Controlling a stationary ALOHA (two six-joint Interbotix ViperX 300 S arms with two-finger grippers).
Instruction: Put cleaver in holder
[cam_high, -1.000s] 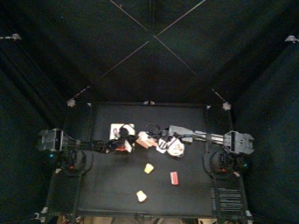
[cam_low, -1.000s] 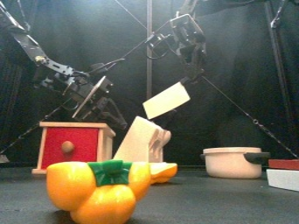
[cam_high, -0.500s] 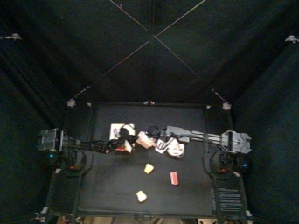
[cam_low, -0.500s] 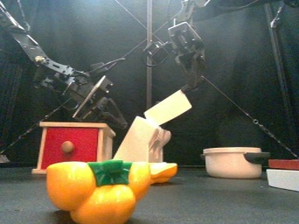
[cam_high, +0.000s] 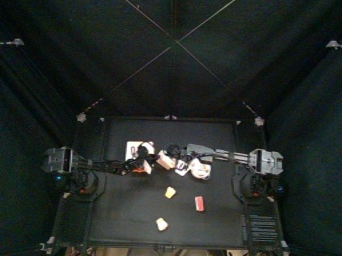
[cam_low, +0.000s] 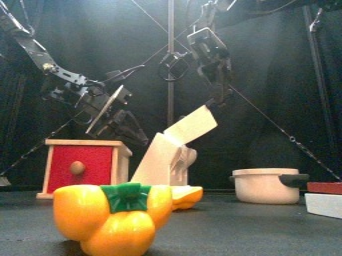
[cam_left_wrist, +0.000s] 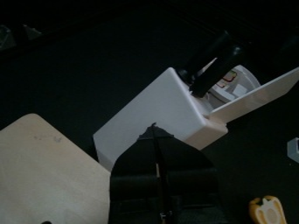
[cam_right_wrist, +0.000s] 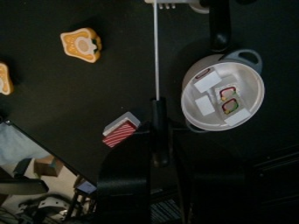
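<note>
The cleaver (cam_low: 191, 125) hangs slanted, its cream blade pointing down onto the top of the holder (cam_low: 163, 160), a pale knife block. My right gripper (cam_low: 210, 82) is shut on the cleaver's black handle above it. The right wrist view shows the blade edge-on as a thin line (cam_right_wrist: 156, 61) rising from the jaws. My left gripper (cam_left_wrist: 152, 140) is shut, its tip against the upper part of the holder's broad side, with the cleaver blade (cam_left_wrist: 263, 92) beyond. From above, both grippers meet at the holder (cam_high: 170, 158).
A yellow toy pepper (cam_low: 118, 215) lies at the front edge. A red box (cam_low: 83, 168) stands left of the holder, and a white pot (cam_low: 267, 185) and a red-and-white box (cam_low: 325, 200) stand to its right. The red box's pale wooden top is near the holder.
The right gripper has lowered the cleaver and moved it slightly left, bringing the blade down to the holder's top. The left arm has stayed still.
</note>
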